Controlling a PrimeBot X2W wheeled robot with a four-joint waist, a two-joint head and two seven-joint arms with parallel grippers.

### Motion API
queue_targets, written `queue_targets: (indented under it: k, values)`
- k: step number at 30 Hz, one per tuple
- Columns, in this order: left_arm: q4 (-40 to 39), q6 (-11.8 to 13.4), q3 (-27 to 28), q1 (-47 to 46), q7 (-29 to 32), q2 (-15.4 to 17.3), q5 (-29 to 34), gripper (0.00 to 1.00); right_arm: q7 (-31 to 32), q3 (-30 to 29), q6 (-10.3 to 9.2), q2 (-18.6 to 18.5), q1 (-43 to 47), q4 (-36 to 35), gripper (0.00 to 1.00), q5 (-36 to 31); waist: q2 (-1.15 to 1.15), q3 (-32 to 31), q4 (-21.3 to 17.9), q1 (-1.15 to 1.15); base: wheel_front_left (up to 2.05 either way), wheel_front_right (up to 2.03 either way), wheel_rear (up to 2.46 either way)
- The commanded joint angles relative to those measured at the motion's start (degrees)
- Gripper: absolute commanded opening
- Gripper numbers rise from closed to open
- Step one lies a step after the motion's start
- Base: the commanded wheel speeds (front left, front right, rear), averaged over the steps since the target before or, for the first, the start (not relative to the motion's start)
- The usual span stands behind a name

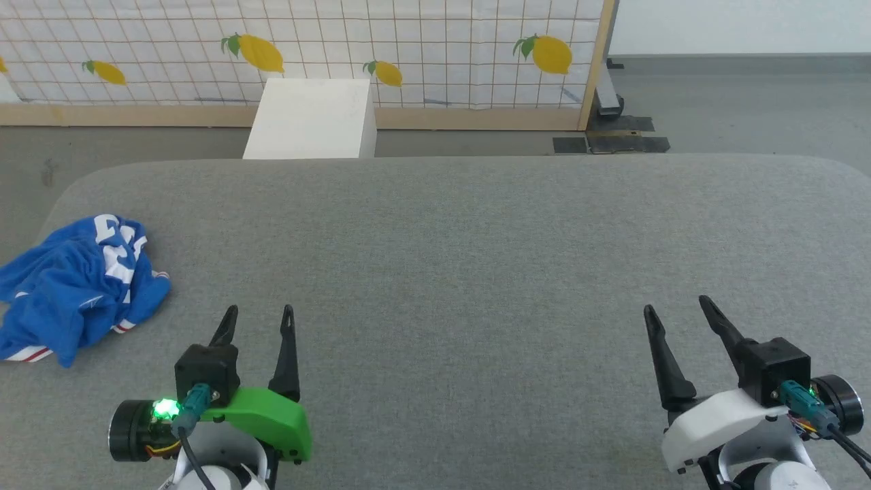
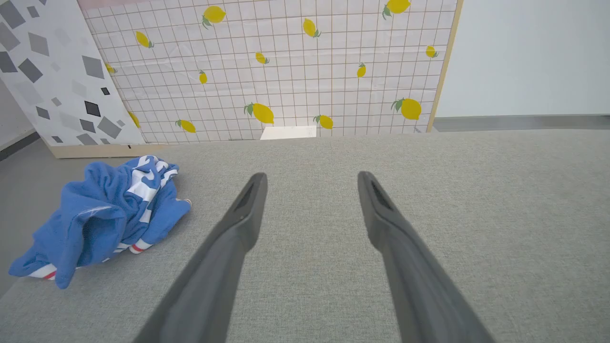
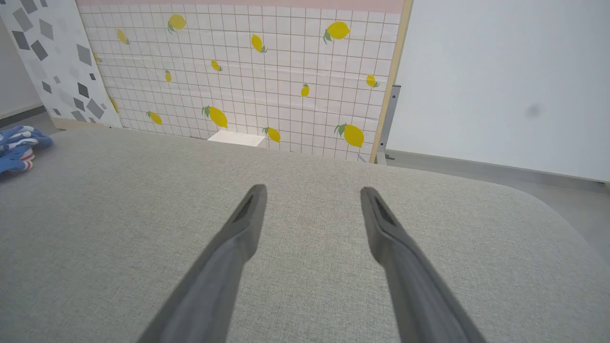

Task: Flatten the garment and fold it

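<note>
Left gripper (image 1: 260,309), head view: low left, fingers apart, nothing between them, tips over bare cloth. Right gripper (image 1: 675,304) sits low right, fingers likewise spread and empty. The garment (image 1: 75,286) lies crumpled in a heap at the far left of the grey fabric surface (image 1: 442,238), to the left of the left gripper and a little beyond its fingertips, not touching it. It is well apart from the right gripper. Blue cloth is bunched, white numerals show on top, and red-striped white trim shows along the near edge. The surface has rounded far corners. Beyond it are grey floor (image 1: 748,102), a white box (image 1: 309,119) and a lemon screen (image 1: 408,47) with a wooden frame.

Left wrist view: left gripper (image 2: 312,175) fingers are wide apart and hold nothing. The garment (image 2: 100,219) is to the left of the left finger, near it but clear, at the surface's (image 2: 476,190) left edge. Behind stand a speckled panel (image 2: 52,71), the lemon screen (image 2: 286,71) and a plain pale wall (image 2: 524,57). The white box (image 2: 288,132) top peeks over the far edge.

Right wrist view: right gripper (image 3: 313,188) fingers are spread, with only bare grey fabric surface (image 3: 95,214) between them. The garment (image 3: 19,147) is a small blue bundle at the far left edge, well apart from this gripper. The lemon screen (image 3: 262,71), white box (image 3: 237,138) and wall (image 3: 500,71) are beyond.
</note>
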Motion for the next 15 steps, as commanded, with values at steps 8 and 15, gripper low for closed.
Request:
queue_targets:
  k: [8, 15]
  values:
    - [0.83, 1.1, 0.05, -0.19, -1.52, 0.2, -0.99, 1.0, -1.23, -0.17, -0.01, 0.03, -0.22, 0.61, 1.0, 1.02, 0.0, 0.16, 2.49, 0.0, 0.0, 0.0, 0.0]
    - [1.24, 1.63, 0.11, -0.23, -2.38, 0.3, -1.65, 1.0, -1.83, -0.15, -0.02, 0.04, -0.36, 0.83, 1.0, 1.47, 0.0, 0.32, 5.18, 0.0, 0.0, 0.0, 0.0]
